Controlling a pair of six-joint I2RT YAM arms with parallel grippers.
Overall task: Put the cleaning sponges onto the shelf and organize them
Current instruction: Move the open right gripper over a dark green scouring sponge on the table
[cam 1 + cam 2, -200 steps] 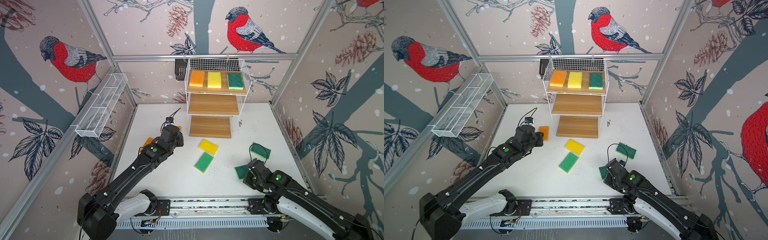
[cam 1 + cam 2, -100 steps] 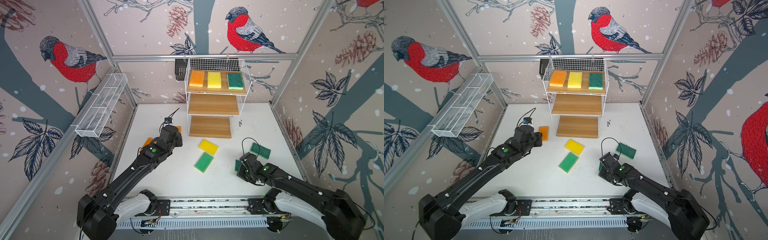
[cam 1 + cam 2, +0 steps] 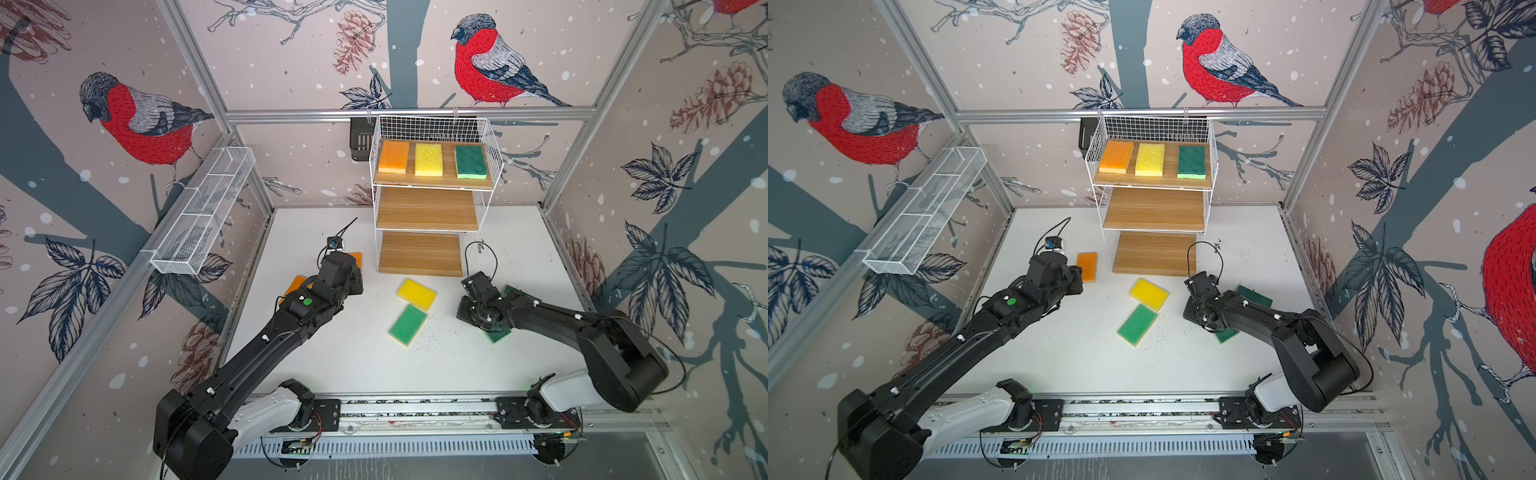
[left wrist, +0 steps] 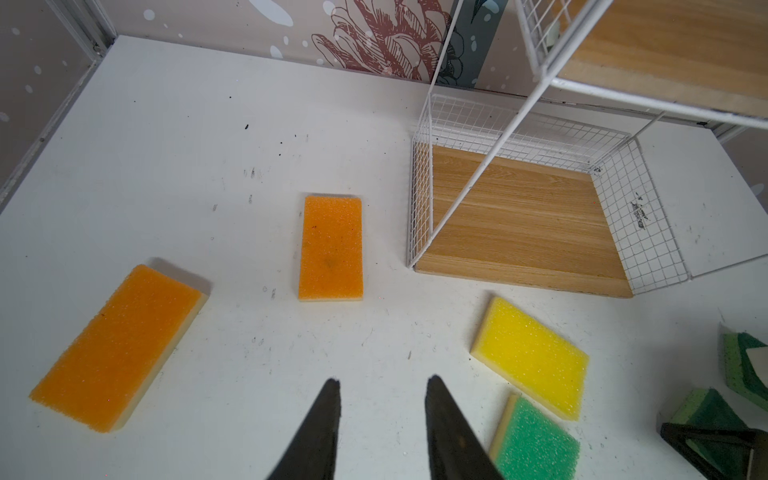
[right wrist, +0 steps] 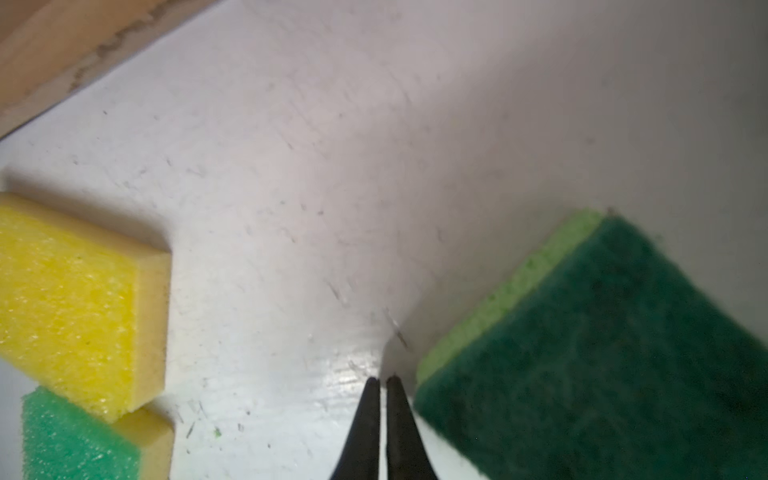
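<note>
shelf (image 3: 426, 208) at back of surface (image 3: 353, 361), top board holds shelf orange sponge (image 3: 393, 156), shelf yellow sponge (image 3: 429, 159), shelf green sponge (image 3: 470, 162) in a row. Loose on surface: near orange sponge (image 4: 331, 248) just beside shelf's bottom board, outer orange sponge (image 4: 116, 347), loose yellow sponge (image 3: 417, 294) touching light green sponge (image 3: 408, 324), rear dark green sponge (image 3: 1255, 294) and front dark green sponge (image 3: 496, 336) partly under right arm. left fingers (image 4: 328, 415) narrow gap, holding nothing, above bare surface. right fingers (image 5: 372, 415) all but closed, holding nothing, low beside a dark green corner (cannot tell which one). Dark printed mark (image 4: 640, 212) behind shelf mesh, too small to read
</note>
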